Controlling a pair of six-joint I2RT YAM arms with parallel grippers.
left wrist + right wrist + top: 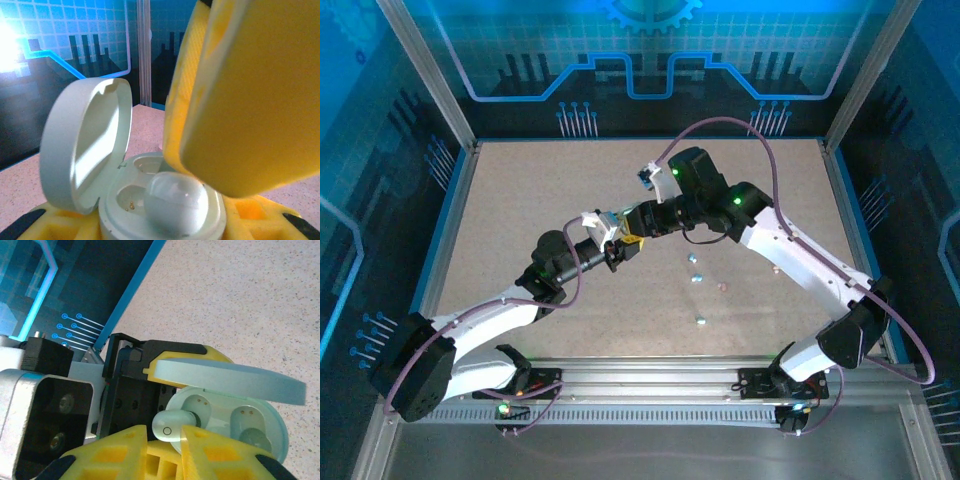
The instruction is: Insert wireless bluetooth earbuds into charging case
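Nearest me, on the speckled beige worktop, a few tiny pale pebble-like earbuds lie loose and well apart, right of centre, a pinkish one among them. Beyond them, mid-worktop, the two arms meet. The left claw is clamped on the base of the round white plastic charging case, whose hinged lid stands swung open. The right claw is part open around a small glossy white earbud, ready to pinch it across its rounded body right at the case's rim. As far as I can tell it is over a socket but not yet seated.

I'd judge the bud feather-light, hard and slick, apt to squirt from the pads if squeezed or twisted. Holding it across its fat middle looks right, leaving the lower end free to drop in. The case is light too, best gripped by the base to spare the thin hinge. Farthest off stands the blue-lit patterned back wall.
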